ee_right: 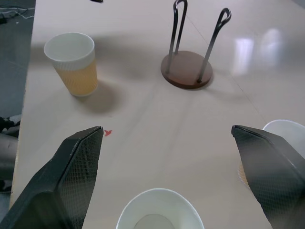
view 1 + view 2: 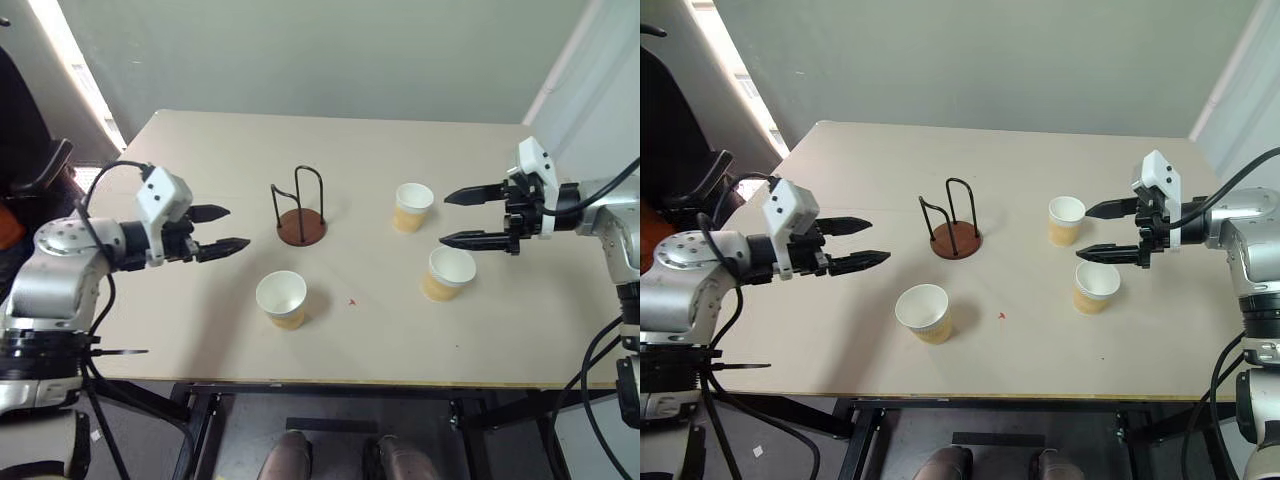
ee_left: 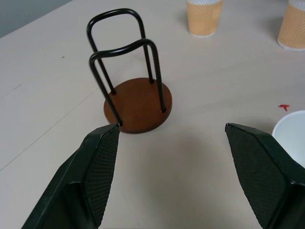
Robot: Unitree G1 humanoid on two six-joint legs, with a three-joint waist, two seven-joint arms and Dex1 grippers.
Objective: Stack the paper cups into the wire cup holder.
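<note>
The wire cup holder stands empty near the table's middle, a brown disc with two black wire loops. Three tan paper cups stand upright on the table: one at the front, left of centre, one to the right of the holder, one at the right front. My left gripper hovers open to the left of the holder, pointing at it. My right gripper hangs open above the table between the two right-hand cups. Neither holds anything.
The beige table has bare room at the back and left. A small red mark lies on its surface near the front. A dark chair stands beyond the table's left edge.
</note>
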